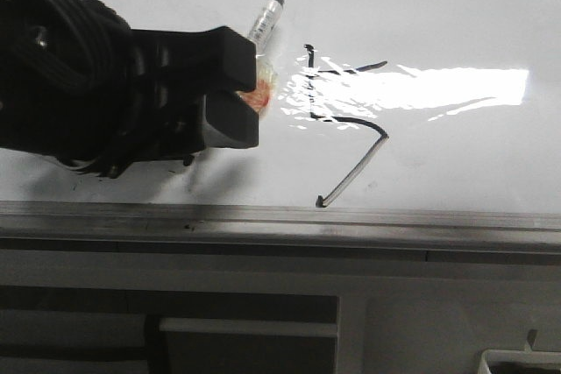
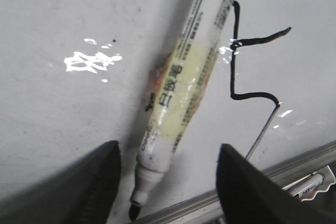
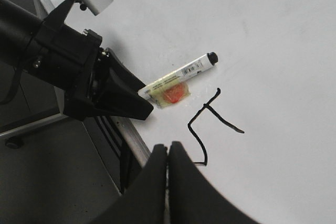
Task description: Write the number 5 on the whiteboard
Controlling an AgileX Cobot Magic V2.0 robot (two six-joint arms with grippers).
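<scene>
The whiteboard (image 1: 456, 155) is glossy white with a band of glare. The number 5 (image 1: 344, 118) is drawn on it in thin black strokes, with a long slanted tail towards the rail; it also shows in both wrist views (image 2: 234, 72) (image 3: 202, 121). A white marker (image 2: 184, 93) with a yellowish label lies flat on the board left of the 5, uncapped, black tip near the rail. My left gripper (image 2: 168, 148) is open, its fingers on either side of the marker's tip end and clear of it. In the front view the left gripper (image 1: 250, 85) covers the marker's (image 1: 266, 17) lower half. My right gripper (image 3: 168, 149) is shut on nothing, above the board's edge.
A grey aluminium rail (image 1: 289, 216) edges the board's near side, with grey panels (image 1: 412, 304) beyond it. A pale tray corner (image 1: 521, 358) shows at the lower right of the front view.
</scene>
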